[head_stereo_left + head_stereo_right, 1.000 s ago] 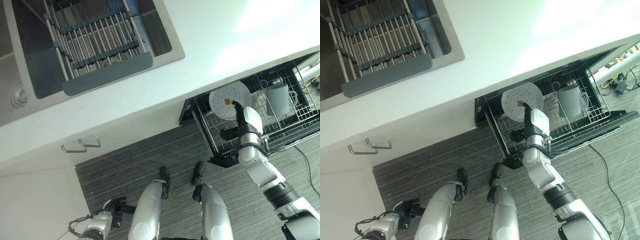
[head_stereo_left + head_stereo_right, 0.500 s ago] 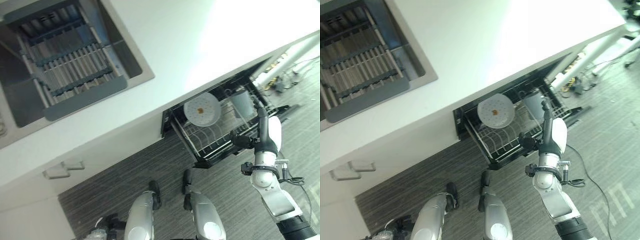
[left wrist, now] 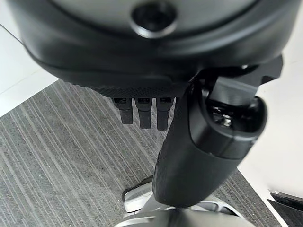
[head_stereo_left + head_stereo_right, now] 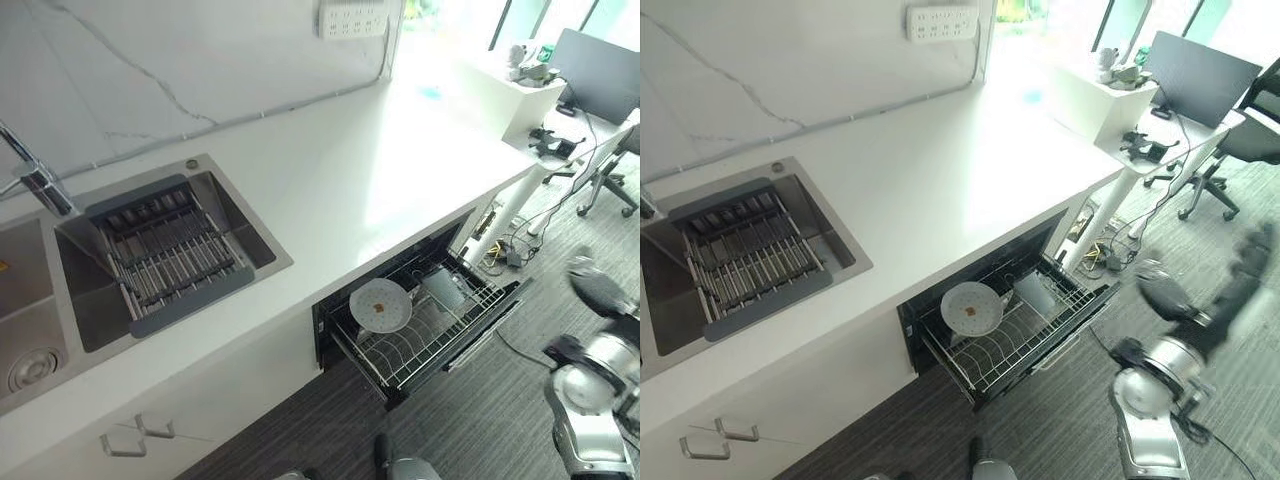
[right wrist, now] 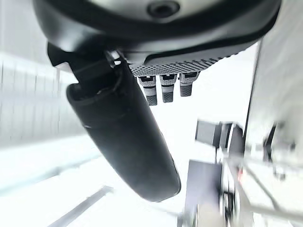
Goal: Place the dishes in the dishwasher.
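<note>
Fig.: kitchen run w/ white countertop [image 4: 380, 150] over an open dishwasher.
(a) Sink [image 4: 60, 300], 1 unit w/ 2 basins; 1 roll-up drying rack [image 4: 165, 255] spans the nearer basin, bare of dishes.
(b) Dishwasher rack [image 4: 440, 340], 1, pulled out over the floor so its tines can be reached from above.
(c) Dishes, 2: 1 white plate [image 4: 380, 305] leaning on edge betw. tines, a brownish spot at its centre; 1 grey cup [image 4: 441, 287] just beside it, deeper in the rack. Both appear loaded; no other dishes are visible.
(d) Right hand [image 4: 1167, 296] raised, well apart from rack, holds nothing; fingers [image 5: 164, 88] relaxed, thumb apart.
(e) Left hand [image 3: 203, 142] low over the carpet, idle, fingers straight, empty.
</note>
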